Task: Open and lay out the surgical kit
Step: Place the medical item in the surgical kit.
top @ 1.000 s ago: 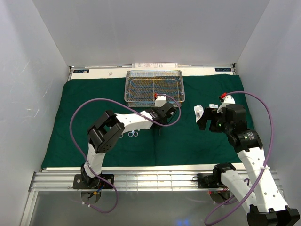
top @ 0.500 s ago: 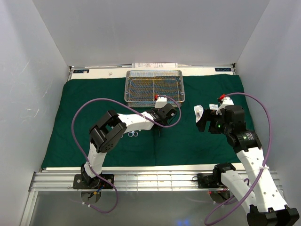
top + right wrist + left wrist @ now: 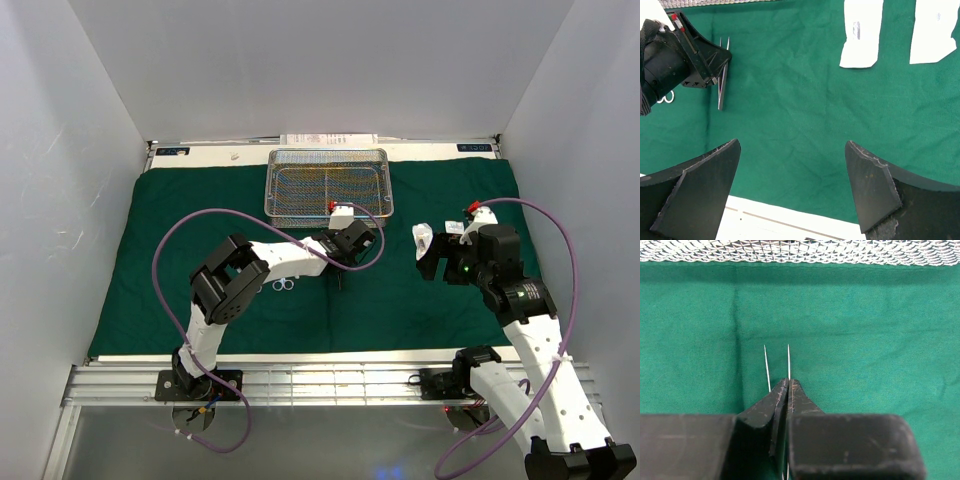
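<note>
**Tweezers at the cloth, packets and scissors laid out**

Top external: The dark green cloth [image 3: 170,250] lies opened flat over the bench [image 3: 240,157], so every piece has a place to rest. The wire-mesh tray [image 3: 327,151] sits at the cloth's far edge, centred, and looks empty. Small scissors [image 3: 283,285] lie in front of it, left of centre; only their ring handles show clearly. The left gripper [image 3: 345,264] is low over the cloth just right of them, probably to keep the instruments in one row. Two white packets [image 3: 424,236] lie further right, and the right gripper [image 3: 430,258] hovers near them.

Left wrist: The jaws are nearly together, with only a thin slit between them. Thin silver tweezers [image 3: 788,360] point toward the tray with their tines apart. One tine runs into the slit and the other passes behind the left finger. I cannot tell whether the jaws pinch the tweezers or have let go.

Right wrist: These jaws stand wide apart and hold nothing. They hang above bare cloth, apparently parked out of the way. From here the tweezers look flat on the cloth beneath the left jaws. The packets lie flat, side by side and not touching.
</note>
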